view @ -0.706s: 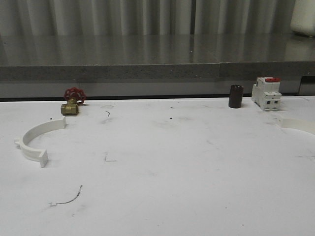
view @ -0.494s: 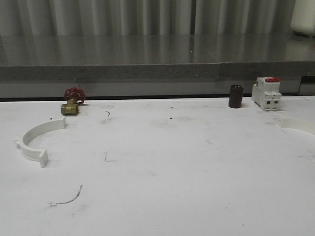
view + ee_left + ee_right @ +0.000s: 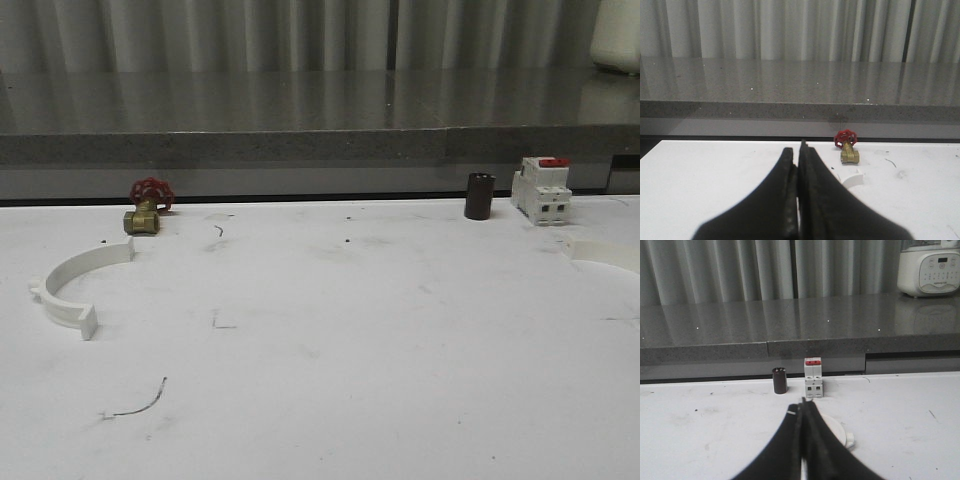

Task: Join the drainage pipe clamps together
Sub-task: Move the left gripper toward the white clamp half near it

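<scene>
Front view: your white tabletop (image 3: 360,350) carried the two drainage pipe clamps well apart. The left clamp (image 3: 70,283) lay flat near the left edge, its arc opening toward the centre. The right clamp (image 3: 606,253) lay at the far right edge, partly cut off, just in front of the white red-topped breaker (image 3: 541,189). A dark cylinder (image 3: 479,196) stood beside the breaker, and a brass valve with a red handwheel (image 3: 147,207) sat behind the left clamp.

Left wrist view: your left gripper (image 3: 799,165) had its fingers pressed together, holding nothing, with one tab of the left clamp (image 3: 852,177) just beyond it.

Right wrist view: your right gripper (image 3: 802,407) was likewise closed and empty, with the right clamp (image 3: 837,432) just behind its tips.
</scene>
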Tool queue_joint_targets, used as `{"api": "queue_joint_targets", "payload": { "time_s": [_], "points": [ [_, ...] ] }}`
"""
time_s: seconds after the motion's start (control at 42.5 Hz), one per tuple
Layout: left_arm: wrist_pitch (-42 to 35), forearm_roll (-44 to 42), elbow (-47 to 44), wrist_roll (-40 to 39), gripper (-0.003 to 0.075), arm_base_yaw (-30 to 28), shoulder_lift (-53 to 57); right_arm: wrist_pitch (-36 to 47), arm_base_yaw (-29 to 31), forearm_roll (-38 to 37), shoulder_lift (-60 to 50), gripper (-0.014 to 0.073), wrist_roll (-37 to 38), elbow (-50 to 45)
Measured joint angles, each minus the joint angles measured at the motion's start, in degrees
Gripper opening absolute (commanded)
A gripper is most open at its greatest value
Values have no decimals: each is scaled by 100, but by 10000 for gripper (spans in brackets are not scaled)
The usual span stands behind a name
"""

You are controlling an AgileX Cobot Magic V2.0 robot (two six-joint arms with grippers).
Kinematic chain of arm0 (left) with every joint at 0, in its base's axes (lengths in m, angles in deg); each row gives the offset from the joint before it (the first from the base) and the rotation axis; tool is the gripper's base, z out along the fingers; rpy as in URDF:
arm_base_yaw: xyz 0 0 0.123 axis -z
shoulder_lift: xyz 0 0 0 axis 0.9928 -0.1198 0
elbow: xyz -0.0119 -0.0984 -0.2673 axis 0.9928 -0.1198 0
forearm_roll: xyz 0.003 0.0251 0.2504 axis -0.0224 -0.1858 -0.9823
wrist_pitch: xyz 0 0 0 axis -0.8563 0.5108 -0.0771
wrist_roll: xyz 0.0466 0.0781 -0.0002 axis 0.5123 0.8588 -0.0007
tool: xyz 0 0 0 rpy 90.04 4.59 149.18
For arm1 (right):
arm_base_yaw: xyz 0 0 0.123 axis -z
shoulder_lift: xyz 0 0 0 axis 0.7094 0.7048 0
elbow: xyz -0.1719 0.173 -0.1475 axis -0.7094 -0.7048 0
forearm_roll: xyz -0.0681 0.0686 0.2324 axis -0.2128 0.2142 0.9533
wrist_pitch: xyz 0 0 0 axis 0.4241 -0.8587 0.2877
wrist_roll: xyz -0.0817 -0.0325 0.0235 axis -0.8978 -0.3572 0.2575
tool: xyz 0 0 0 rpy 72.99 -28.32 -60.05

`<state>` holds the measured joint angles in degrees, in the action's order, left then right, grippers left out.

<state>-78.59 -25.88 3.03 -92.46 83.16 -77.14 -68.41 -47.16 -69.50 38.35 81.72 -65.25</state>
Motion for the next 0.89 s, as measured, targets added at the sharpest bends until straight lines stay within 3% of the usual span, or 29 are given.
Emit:
{"api": "queue_joint_targets", "payload": {
  "time_s": [0.165, 0.306, 0.565, 0.895],
  "points": [
    [-160, 0, 121, 0, -20, 0, 0, -49, 0, -9, 0, -67, 0, 249],
    [216, -51, 1154, 0, -20, 0, -37, -654, 0, -23, 0, -67, 0, 1341],
    [2210, -104, 3586, 0, -20, 0, -1734, -2308, 0, -66, 1387, -67, 0, 3418],
    [3076, -62, 3779, 0, -20, 0, -3341, -3338, 0, -76, 3405, -67, 0, 3664]
  ]
}}
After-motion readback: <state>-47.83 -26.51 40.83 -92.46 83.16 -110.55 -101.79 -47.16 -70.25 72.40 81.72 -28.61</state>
